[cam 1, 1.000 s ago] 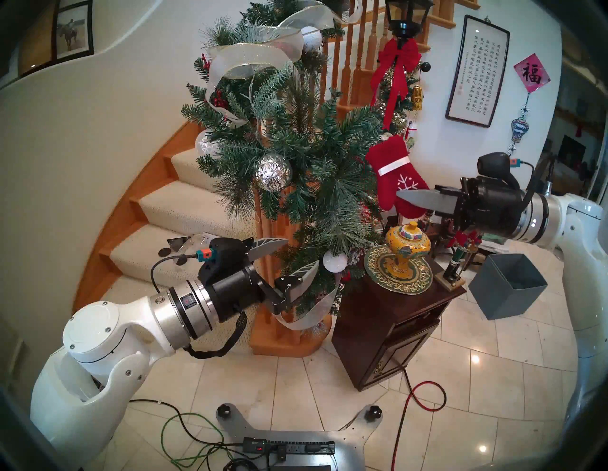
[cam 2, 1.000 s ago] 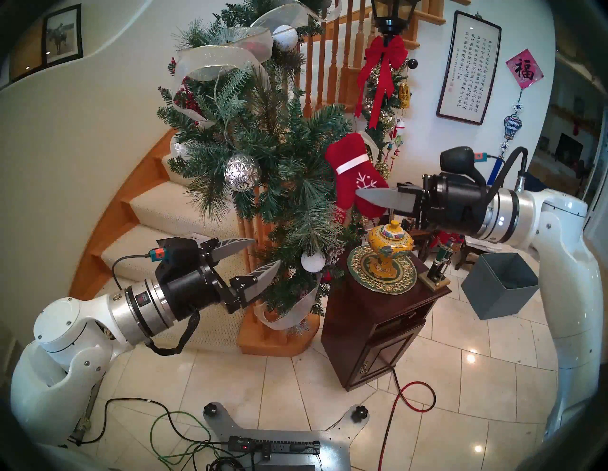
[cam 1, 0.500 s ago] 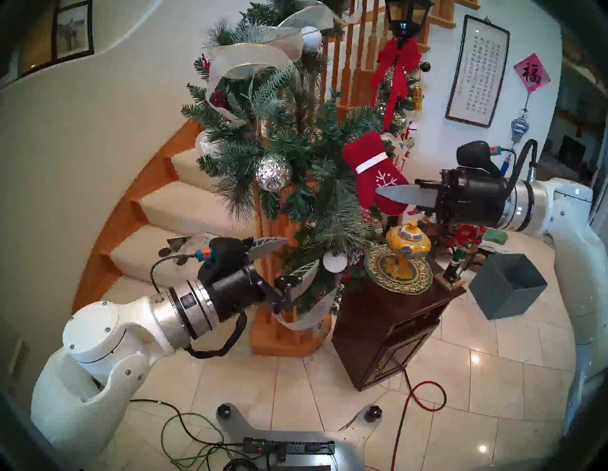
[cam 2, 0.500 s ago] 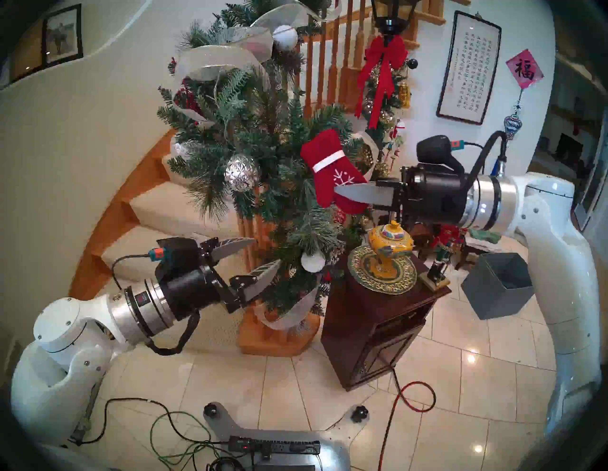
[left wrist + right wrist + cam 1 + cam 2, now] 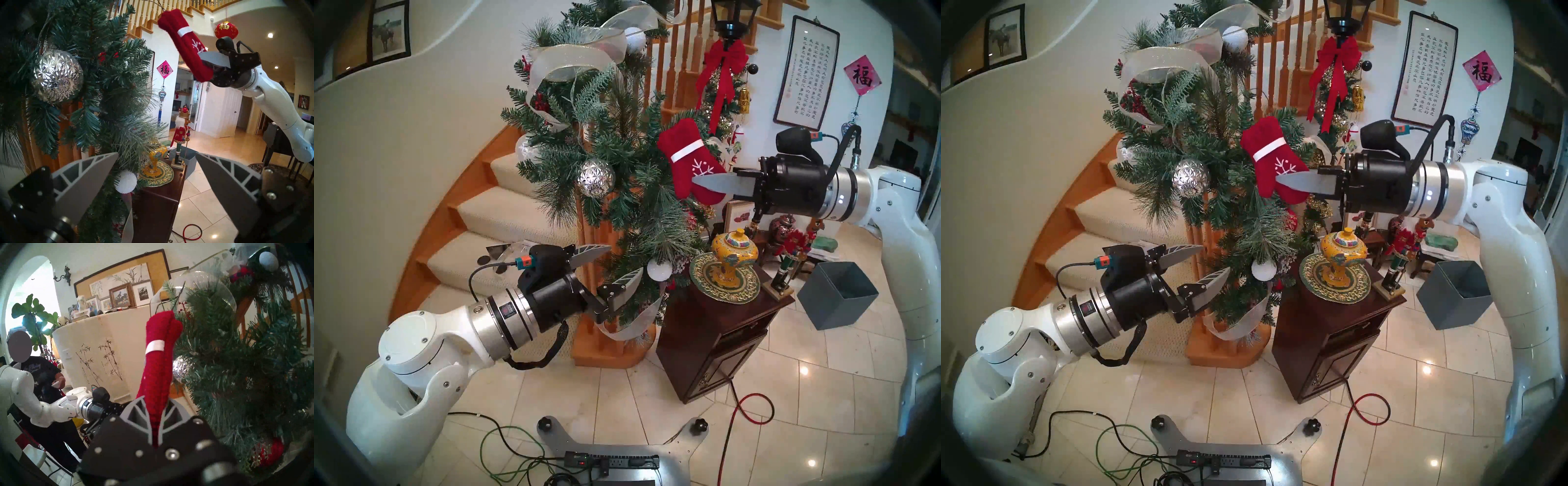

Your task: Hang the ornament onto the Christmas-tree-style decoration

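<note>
1. The right pincer points level toward the garland, its two grey fingers pressed together on the lower end of the red mitten ornament.
2. In the right wrist view the mitten rises out of the pinch between both fingers, cuff end up, with its thin dark hanging loop standing free above it.
3. The mitten's white cuff band and white snowflake face the head camera; the body tilts, cuff toward the upper left.
4. The mitten sits against the right-hand edge of the pine garland, at the tips of its upper branches; whether the loop has caught a branch cannot be told.
5. The faceted silver ball hangs in the garland to the left of the mitten and a little lower, apart from it.
6. The left pincer is spread wide and holds nothing; it sits low at the garland, with pine needles between its fingers.
7. A white snowy ball hangs just beside the left pincer's lower fingertip.
8. A dark wooden cabinet stands just right of the garland's foot, with a yellow lidded vase on a round green mat.
</note>
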Motion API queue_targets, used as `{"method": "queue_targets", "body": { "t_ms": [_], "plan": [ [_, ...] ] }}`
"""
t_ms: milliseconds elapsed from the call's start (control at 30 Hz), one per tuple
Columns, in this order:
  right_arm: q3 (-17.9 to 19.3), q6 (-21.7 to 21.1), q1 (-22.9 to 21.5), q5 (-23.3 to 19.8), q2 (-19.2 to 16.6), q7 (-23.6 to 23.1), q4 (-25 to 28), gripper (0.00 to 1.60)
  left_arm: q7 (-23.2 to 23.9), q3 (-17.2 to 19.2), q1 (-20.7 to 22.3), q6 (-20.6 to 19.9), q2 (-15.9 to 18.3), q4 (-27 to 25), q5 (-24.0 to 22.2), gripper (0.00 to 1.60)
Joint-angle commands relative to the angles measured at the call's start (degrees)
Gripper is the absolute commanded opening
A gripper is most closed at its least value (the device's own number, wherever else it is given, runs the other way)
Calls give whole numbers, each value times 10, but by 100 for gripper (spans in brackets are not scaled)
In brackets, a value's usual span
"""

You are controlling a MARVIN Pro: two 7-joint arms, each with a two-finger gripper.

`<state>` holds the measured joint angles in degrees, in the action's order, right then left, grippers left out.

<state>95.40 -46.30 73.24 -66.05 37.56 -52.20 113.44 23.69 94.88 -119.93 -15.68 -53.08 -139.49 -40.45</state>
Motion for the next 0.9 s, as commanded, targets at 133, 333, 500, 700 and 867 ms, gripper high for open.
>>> {"method": "queue_targets", "body": {
  "t_ms": [133, 333, 500, 700, 867],
  "plan": [
    [-25, 1, -91, -12, -2, 13, -29, 0, 1, 1, 1, 2, -1, -5, 1, 160],
    [-46, -3, -119, -21, 6, 18, -47, 0, 1, 1, 1, 2, -2, -5, 2, 160],
    [-69, -10, -146, -24, 12, 17, -63, 0, 2, 1, 1, 1, -3, -5, 2, 160],
    [-112, -36, -192, -30, 26, 9, -95, 0, 2, 1, 1, 1, -4, -5, 3, 160],
    [-138, -48, -214, -23, 31, 6, -113, 0, 3, 1, 1, 1, -5, -5, 4, 160]
  ]
}}
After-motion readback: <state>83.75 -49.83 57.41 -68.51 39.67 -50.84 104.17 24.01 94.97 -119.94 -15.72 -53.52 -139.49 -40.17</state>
